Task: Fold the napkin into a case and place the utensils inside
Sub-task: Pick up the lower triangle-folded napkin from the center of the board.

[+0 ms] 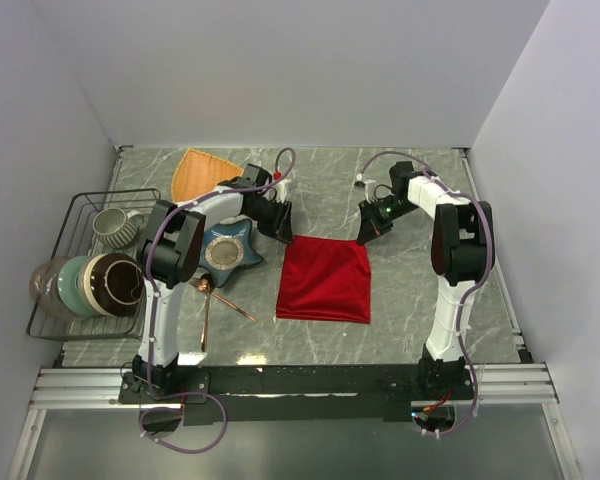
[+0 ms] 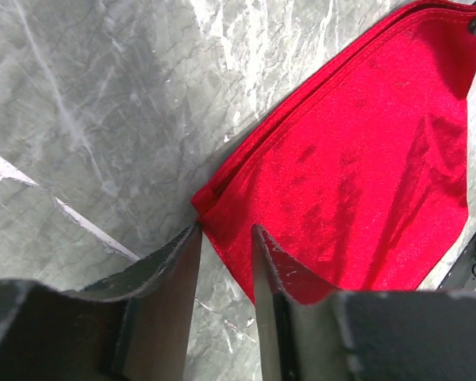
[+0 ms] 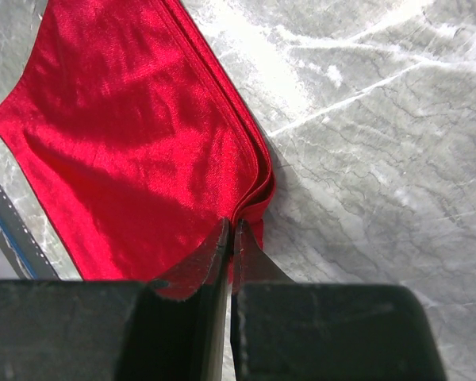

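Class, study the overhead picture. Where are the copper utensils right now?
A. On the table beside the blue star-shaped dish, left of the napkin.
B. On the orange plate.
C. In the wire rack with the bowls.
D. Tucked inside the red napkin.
A: the utensils lie on the table at the near side of the blue star-shaped dish, apart from the napkin.

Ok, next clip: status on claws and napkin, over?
Left claw open, straddling far-left corner of napkin. Right claw shut on far-right corner. Napkin folded flat. Utensils lie apart, to its left.
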### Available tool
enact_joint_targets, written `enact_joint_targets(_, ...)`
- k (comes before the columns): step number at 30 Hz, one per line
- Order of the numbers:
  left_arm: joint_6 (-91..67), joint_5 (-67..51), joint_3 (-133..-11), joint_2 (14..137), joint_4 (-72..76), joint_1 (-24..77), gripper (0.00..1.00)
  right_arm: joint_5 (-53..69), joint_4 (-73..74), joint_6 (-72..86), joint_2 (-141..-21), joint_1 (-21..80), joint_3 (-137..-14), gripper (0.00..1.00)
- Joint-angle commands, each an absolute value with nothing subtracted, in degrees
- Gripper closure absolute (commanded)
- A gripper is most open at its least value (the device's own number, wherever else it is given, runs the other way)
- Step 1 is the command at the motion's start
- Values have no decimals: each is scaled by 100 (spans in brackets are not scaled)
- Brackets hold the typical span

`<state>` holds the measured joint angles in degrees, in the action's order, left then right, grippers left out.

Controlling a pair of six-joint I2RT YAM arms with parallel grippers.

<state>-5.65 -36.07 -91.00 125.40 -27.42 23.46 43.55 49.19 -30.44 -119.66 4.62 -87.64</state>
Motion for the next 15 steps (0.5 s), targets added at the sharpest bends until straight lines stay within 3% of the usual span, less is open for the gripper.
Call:
enact_joint_targets(1, -650, -3445, -9229, 12683, -2778, 2382, 64, 4412, 4825, -3287, -11540, 501, -8692, 100)
enact_joint_targets(6, -677, -3542, -9089, 12551, -2436, 2382, 75, 4412, 4878, -3384, -11523, 518, -8701, 100)
enact_joint_targets(10, -476, -3673, -8825, 12236, -2154, 2382, 95, 4412, 4922, -3585, -11417, 510, -8640, 100)
enact_joint_targets(15, -194, -3718, -8474, 11945, -1916, 2382, 99, 4430, 4896, -3753, -11198, 527, -8526, 100)
